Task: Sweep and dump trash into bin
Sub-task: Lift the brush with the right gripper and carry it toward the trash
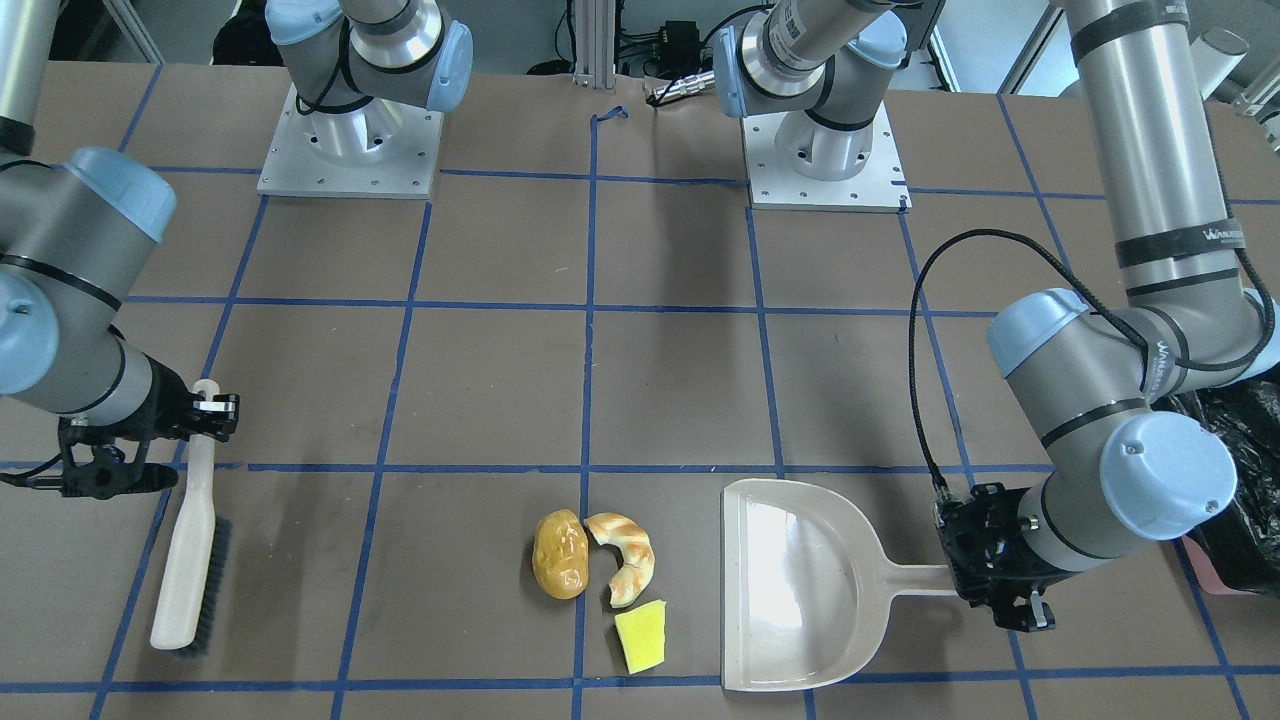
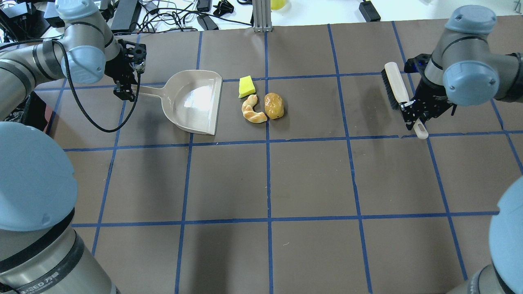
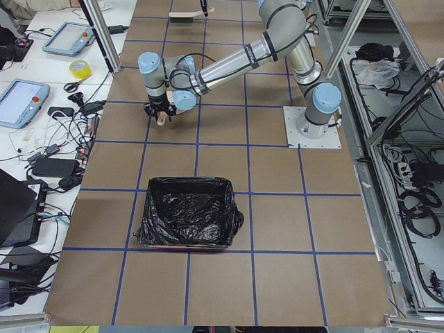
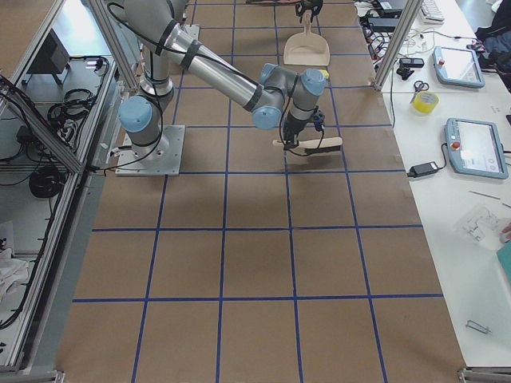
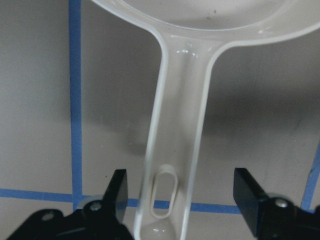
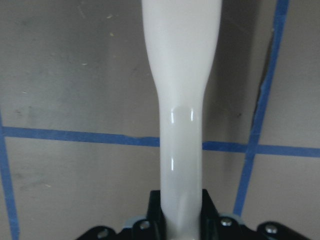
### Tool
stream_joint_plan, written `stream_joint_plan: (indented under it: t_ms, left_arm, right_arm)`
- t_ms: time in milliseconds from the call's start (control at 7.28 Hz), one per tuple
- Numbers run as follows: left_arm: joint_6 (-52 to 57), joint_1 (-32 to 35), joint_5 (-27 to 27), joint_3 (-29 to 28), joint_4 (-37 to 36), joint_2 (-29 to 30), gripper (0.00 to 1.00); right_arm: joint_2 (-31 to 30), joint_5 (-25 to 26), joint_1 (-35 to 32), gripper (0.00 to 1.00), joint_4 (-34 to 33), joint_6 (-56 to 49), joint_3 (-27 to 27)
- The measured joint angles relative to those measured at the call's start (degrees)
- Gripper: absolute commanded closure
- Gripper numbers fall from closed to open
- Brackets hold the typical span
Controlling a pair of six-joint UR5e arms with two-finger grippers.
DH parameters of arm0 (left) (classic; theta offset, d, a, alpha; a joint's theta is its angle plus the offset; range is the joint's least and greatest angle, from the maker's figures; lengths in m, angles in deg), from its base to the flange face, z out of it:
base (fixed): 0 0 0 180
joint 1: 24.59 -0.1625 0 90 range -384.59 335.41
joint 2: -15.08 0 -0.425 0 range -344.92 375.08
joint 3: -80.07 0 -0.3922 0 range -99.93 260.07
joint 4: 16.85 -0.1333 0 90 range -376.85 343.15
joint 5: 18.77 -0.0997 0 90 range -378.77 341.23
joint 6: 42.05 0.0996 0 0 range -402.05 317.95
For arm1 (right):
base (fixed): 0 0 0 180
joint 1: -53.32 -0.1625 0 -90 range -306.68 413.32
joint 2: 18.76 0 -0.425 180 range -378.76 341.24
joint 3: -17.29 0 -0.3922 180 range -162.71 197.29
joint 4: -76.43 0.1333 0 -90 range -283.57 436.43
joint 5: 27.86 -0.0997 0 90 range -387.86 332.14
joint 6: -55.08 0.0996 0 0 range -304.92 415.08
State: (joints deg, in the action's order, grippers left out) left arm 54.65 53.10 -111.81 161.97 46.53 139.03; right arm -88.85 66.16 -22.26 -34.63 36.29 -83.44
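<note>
While your right gripper (image 2: 410,111) is clamped on the white handle of the hand brush (image 2: 394,87), your left gripper (image 5: 181,192) is not holding anything. Its fingers stand spread on either side of the dustpan handle (image 5: 176,125), and the wrist view shows a gap on both sides.

The sweep depends on the line from brush to trash to pan. In the overhead view the three pieces lie between the two tools, all on the open-mouth side of the beige dustpan (image 2: 196,102).
- **Yellow sponge wedge (image 2: 246,86):** it sits just beside the pan's lip.
- **Croissant piece (image 2: 252,110):** it lies next to the wedge.
- **Glossy potato lump (image 2: 273,105):** it is hard against the croissant, on the side nearest the brush.

The brush is well apart from all of them, out toward your right arm. Its long axis runs roughly across the sweep line, with the bristles facing the trash, so I judge a push toward the robot's left would carry the pieces straight at the pan's mouth.

The pan is unheld, so I'd close the left fingers on its handle before the brush arrives, or the pan may slide away under the push.

The black-bagged bin (image 3: 149,215) stands past the left arm at the table's left end, well apart from the pile. The left arm is the nearer one for dumping.
</note>
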Motion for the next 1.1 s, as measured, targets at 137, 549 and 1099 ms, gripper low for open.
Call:
stream_joint_plan:
  t_ms: [137,549,1099]
  left_arm:
    - [0.0,0.1,0.0,-0.1,-0.1,0.0,1.00]
    - [0.1,0.2,0.0,0.0,-0.1,-0.3,1.00]
    - [-0.2,0.3,-0.1,0.1,-0.1,-0.3,1.00]
  right_arm:
    - [-0.1,-1.1,-2.0,1.00,1.0,2.3,0.0]
    - [-0.3,-1.4,-7.9,1.00,4.4,4.7,0.7]
    - [-0.9,-3.8,-18.4,1.00,8.5,19.3,2.9]
